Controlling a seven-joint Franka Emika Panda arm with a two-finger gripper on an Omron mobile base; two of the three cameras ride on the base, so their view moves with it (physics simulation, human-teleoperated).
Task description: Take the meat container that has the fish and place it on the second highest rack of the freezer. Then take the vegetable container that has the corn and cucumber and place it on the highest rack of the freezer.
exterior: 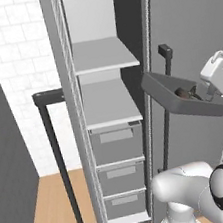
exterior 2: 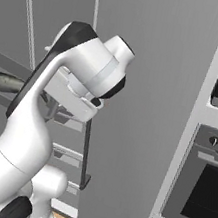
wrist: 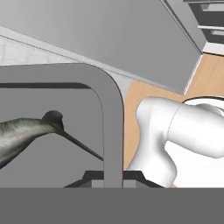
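Grey tray (exterior: 182,94) clamped by its rim in my fingers (wrist: 113,177); tilted beyond them, its fish (wrist: 24,133) could slide out before reaching the freezer (exterior: 108,109).

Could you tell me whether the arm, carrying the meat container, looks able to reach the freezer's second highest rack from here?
Probably yes: the freezer stands open, its second highest rack is bare, and the meat container hangs just outside at roughly that height.

White brick-patterned wall (exterior: 12,62) at rear left. Light wooden floor (exterior: 53,213) below. Dark grey panel (exterior: 3,150) along the left edge. Built-in black-windowed oven (exterior 2: 202,193) set in grey cabinetry (exterior 2: 146,112) on the right.
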